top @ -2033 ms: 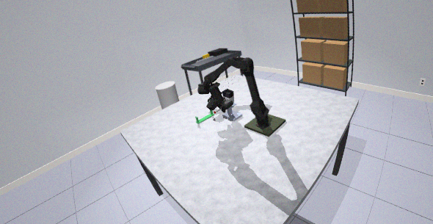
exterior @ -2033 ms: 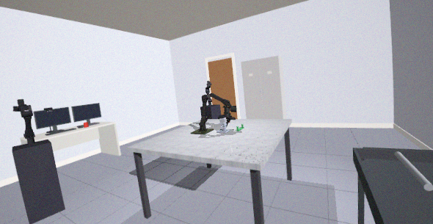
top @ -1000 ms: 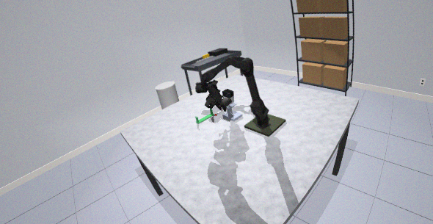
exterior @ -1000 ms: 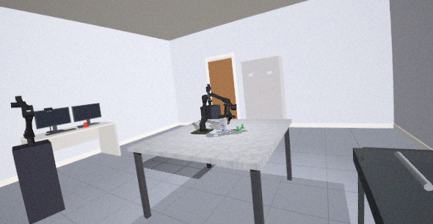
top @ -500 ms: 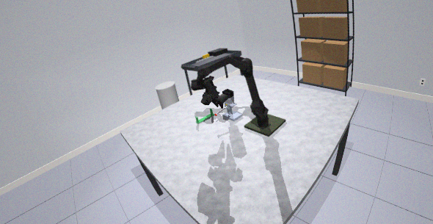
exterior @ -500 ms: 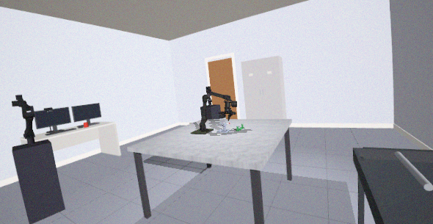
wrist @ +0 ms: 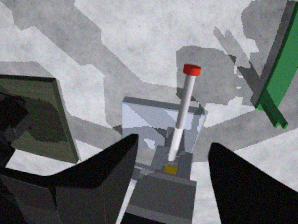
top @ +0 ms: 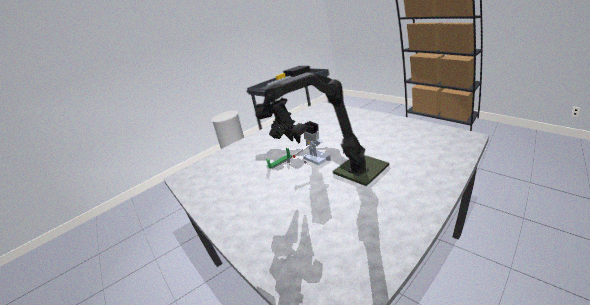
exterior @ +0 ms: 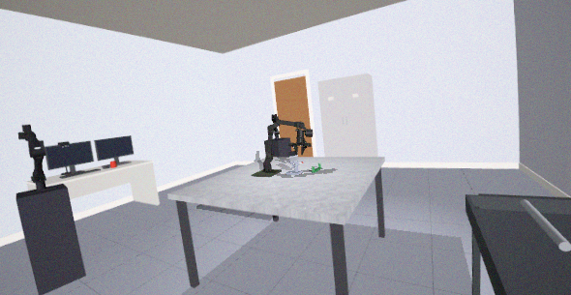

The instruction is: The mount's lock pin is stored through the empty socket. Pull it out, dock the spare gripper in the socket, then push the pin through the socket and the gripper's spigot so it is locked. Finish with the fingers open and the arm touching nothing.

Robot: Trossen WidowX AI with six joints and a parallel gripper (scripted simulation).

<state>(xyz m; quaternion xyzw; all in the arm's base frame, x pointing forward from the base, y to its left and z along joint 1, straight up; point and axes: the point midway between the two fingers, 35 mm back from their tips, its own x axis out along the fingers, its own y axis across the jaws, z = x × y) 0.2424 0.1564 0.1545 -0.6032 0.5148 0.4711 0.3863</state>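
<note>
The pale mount (top: 318,158) (exterior: 293,173) (wrist: 131,116) stands on the table. The spare gripper, a grey and black body (top: 311,135) (exterior: 278,147) (wrist: 161,196), sits above its socket, with a yellow mark facing the wrist camera. The lock pin (wrist: 184,107), a pale rod with a red head, points out from the mount; its far end meets the grey socket area beside the yellow mark. How deep it sits is hidden. My gripper (wrist: 174,145) is open. Its fingertips stand on either side of the pin's line, above it and apart from it, with nothing between them.
A green cradle (top: 279,161) (exterior: 316,168) (wrist: 281,70) lies on the table beyond the pin's red head. The arm's dark green base plate (top: 361,170) (exterior: 265,173) (wrist: 49,135) is on the mount's other side. The table edge (top: 445,213) is well away.
</note>
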